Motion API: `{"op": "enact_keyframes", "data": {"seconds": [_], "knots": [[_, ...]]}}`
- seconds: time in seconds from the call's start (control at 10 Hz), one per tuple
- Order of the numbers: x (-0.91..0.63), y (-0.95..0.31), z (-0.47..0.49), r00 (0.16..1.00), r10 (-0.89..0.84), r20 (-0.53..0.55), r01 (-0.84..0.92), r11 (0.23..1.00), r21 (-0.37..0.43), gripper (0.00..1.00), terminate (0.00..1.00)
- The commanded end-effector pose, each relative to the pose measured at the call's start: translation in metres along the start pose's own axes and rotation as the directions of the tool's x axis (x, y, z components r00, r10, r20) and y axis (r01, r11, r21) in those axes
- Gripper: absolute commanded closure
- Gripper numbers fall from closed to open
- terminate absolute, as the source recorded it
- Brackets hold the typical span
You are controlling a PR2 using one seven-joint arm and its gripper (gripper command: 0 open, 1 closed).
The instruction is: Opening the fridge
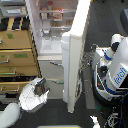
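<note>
At the lower left of the frame, nearest the camera, a white rounded robot forearm is ending in a white tool with small dark finger parts; whether its jaws are parted or closed cannot be told. Just up and to the right, the tall white refrigerator [55, 35] is standing with its large upper door [76, 55] swung wide, its long edge running vertically through the middle. The door edge is lying right of the tool. Lit shelves are showing at upper centre. A tan wooden drawer cabinet [17, 55] is standing at left.
</note>
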Motion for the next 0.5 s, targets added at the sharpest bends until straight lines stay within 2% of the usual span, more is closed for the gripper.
{"op": "enact_keyframes", "data": {"seconds": [0.1,0.5], "knots": [[0.144,0.150,-0.217,0.973,0.190,-0.129,-0.171,0.975,0.144,0.00,0.00],[0.251,0.005,-0.179,0.996,0.072,-0.060,-0.064,0.991,0.119,0.00,0.00]]}}
